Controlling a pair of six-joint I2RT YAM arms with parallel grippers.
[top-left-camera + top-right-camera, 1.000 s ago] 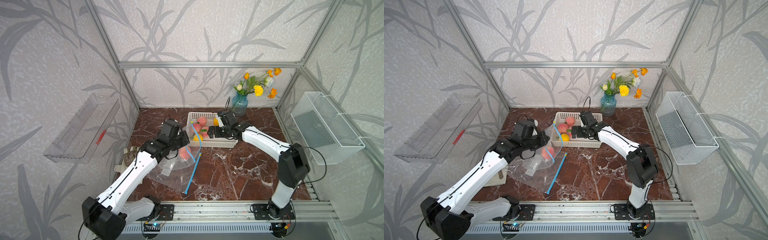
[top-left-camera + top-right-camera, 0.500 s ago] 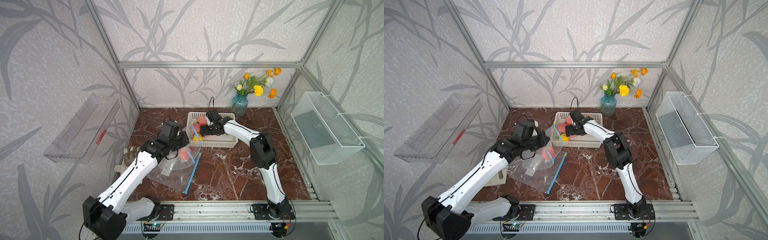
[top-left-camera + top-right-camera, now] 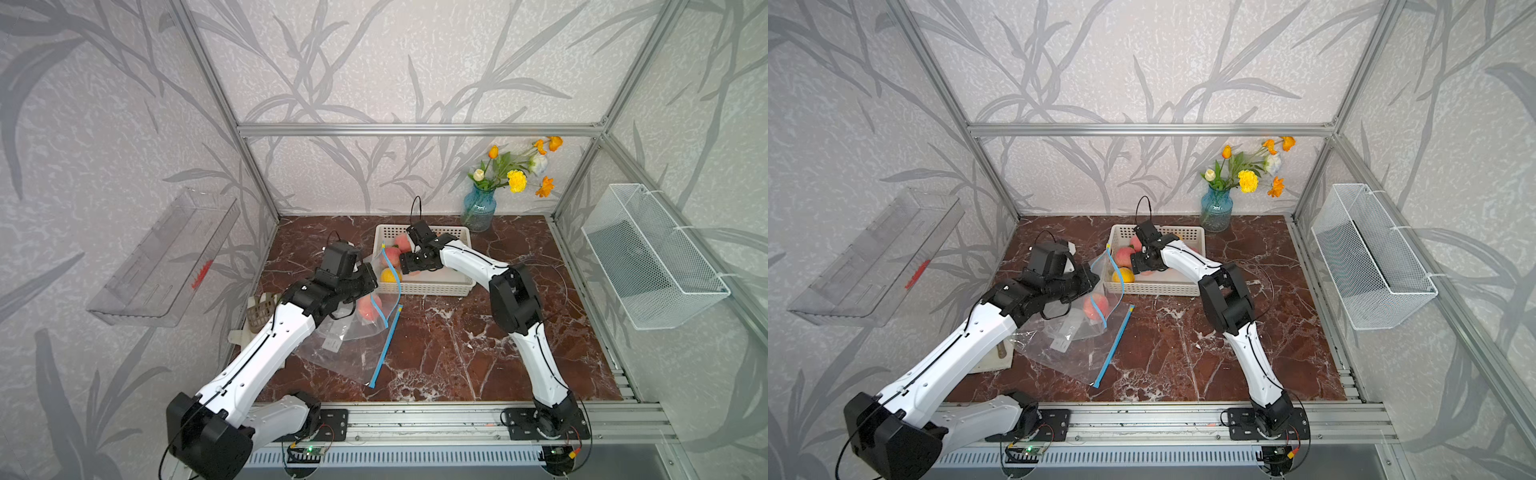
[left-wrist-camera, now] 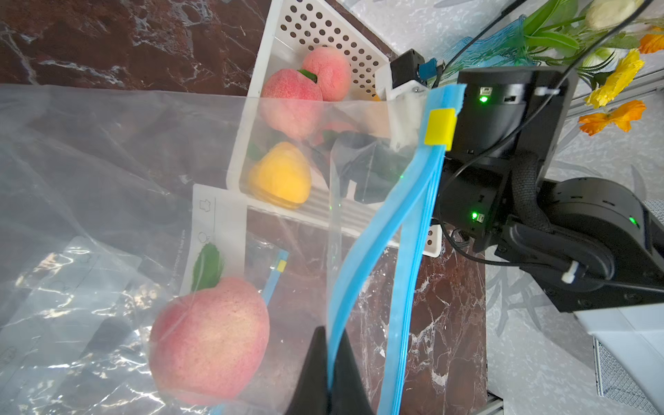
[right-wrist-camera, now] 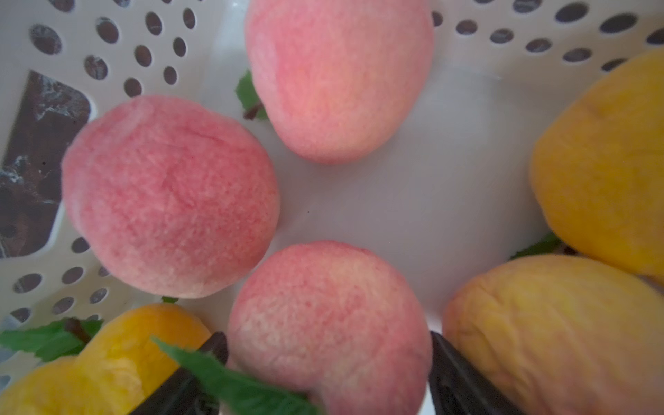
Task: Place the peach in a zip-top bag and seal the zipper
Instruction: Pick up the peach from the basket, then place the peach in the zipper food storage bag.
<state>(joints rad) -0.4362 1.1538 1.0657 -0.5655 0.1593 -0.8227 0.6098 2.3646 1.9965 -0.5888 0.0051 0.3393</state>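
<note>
While the left pincer (image 4: 328,346) is clenched on the blue zipper strip (image 4: 363,258) of the zip-top bag (image 3: 345,349), holding one lip up so the mouth gapes toward the basket (image 3: 424,286), one pink peach (image 4: 210,341) already lies inside the bag, low against the film on the worktop (image 3: 457,353). Right pincer (image 5: 328,341) is down in the basket, jaws spread either side of another pink peach (image 5: 323,305), right at its flanks; cannot tell if they press yet. Two more pink peaches and yellow fruit (image 5: 557,323) crowd close, and a leaf lies across one jaw. Handling guess: peach looks matte and fuzzy, likely light, maybe a soft prop. It is round, so it can roll or squirt out. Take it across the widest middle, clear of leaf and neighbours, with a moderate squeeze. Bag film is thin, limp and slippery; only the zipper strip gives a firm hold. Zipper not sealed; yellow slider (image 4: 440,125) sits at the strip's end away from the left pincer.
</note>
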